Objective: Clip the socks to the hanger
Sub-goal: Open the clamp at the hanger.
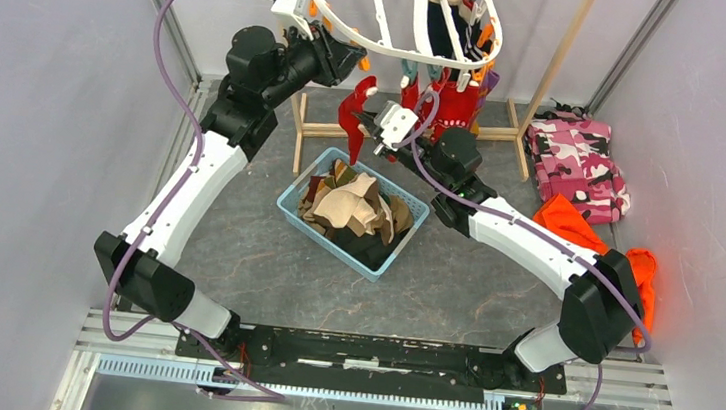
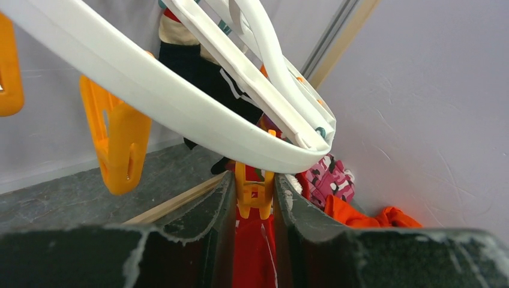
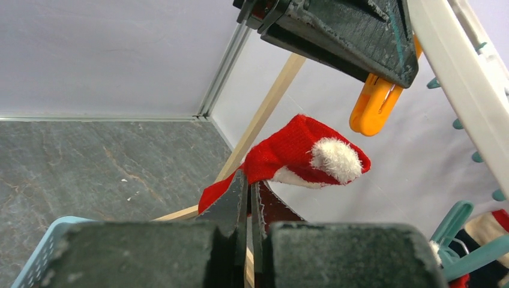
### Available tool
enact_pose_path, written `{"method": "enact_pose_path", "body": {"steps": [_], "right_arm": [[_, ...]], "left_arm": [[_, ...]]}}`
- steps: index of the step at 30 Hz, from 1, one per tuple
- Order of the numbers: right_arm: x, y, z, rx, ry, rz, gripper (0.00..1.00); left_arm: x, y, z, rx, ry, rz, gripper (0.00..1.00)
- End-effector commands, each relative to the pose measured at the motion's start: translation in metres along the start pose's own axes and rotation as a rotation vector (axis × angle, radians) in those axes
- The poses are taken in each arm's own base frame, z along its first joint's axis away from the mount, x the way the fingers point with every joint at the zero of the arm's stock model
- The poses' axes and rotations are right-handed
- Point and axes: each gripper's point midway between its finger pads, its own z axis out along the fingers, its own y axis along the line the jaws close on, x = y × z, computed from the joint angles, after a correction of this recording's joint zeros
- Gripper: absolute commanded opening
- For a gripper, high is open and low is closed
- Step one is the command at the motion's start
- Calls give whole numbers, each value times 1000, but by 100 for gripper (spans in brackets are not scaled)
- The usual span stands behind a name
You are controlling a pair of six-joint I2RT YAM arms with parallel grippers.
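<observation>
The white oval hanger (image 1: 332,16) hangs at the back, with several socks (image 1: 455,98) clipped along its right side. My left gripper (image 1: 356,61) reaches up under its near rim. In the left wrist view this gripper (image 2: 254,187) is shut on an orange clip (image 2: 254,195) below the hanger frame (image 2: 180,102), squeezing it, with a red sock (image 2: 255,252) just beneath. My right gripper (image 1: 375,126) is shut on that red sock (image 1: 354,114). The right wrist view shows its white-tufted end (image 3: 300,150) sticking up from the gripper (image 3: 249,189) towards the orange clip (image 3: 373,105).
A blue basket (image 1: 292,190) of loose socks (image 1: 354,209) stands mid-table below both grippers. A wooden pole rack (image 1: 553,73) carries the hanger. A pink camouflage garment (image 1: 579,161) and an orange cloth (image 1: 578,226) lie at the right. Another orange clip (image 2: 117,144) hangs left of the held one.
</observation>
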Motion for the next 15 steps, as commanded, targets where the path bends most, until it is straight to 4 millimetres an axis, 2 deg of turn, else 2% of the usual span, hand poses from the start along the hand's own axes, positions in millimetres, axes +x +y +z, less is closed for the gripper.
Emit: {"method": "enact_pose_path", "body": {"steps": [1, 10, 15], "right_arm": [[-15, -22, -1, 89, -45, -66, 0], [-5, -31, -4, 141, -27, -136, 0], [-1, -29, -5, 132, -28, -182, 0]], "left_arm": [[-31, -11, -13, -39, -73, 85, 2], [-33, -14, -15, -45, -80, 89, 2], [-33, -16, -15, -40, -80, 84, 2]]}}
